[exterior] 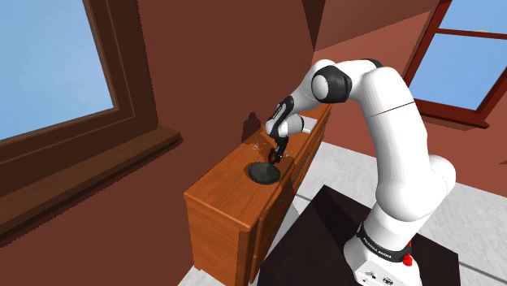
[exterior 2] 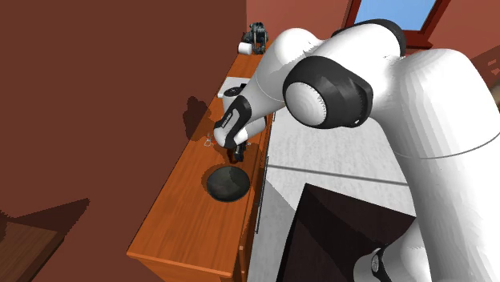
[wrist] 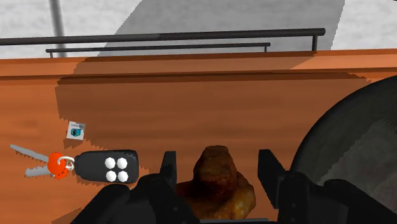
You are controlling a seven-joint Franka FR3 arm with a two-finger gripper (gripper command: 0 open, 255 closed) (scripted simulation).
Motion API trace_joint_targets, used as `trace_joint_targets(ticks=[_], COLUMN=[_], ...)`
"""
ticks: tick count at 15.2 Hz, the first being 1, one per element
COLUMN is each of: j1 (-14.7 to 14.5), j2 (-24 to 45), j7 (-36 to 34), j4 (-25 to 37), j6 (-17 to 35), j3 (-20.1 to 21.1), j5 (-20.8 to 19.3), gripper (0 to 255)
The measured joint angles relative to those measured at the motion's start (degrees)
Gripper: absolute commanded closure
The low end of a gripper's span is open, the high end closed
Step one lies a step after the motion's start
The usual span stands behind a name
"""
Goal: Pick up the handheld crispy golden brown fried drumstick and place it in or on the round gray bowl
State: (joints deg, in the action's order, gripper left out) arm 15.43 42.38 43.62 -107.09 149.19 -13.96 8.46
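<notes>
The browned, crusty drumstick (wrist: 216,181) sits between the two black fingers of the gripper (wrist: 217,159), which stand open with a gap on either side while it rests on the wooden dresser (wrist: 191,102). The dark round bowl (wrist: 356,146) lies close beyond one finger. A black key fob (wrist: 108,167) with a red ring and two keys lies beyond the other, with a small square tag (wrist: 76,130) near it. In the shoulder view the gripper (exterior: 279,153) hangs just above the bowl (exterior: 264,172) on the dresser top (exterior: 219,191). The second exterior view shows the gripper (exterior 2: 238,154) over the bowl's (exterior 2: 227,183) far rim.
</notes>
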Motion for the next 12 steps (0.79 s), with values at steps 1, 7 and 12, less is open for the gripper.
trace_joint_targets(ticks=[1,7,12], j1=[0.0,0.0,-0.3], j2=[0.0,0.0,-1.4], j7=[0.0,0.0,-0.1], j4=[0.0,0.0,-0.6], j6=[0.0,0.0,-0.9], j3=[0.0,0.0,-0.3], j5=[0.0,0.0,-0.3], gripper=[255,255,255])
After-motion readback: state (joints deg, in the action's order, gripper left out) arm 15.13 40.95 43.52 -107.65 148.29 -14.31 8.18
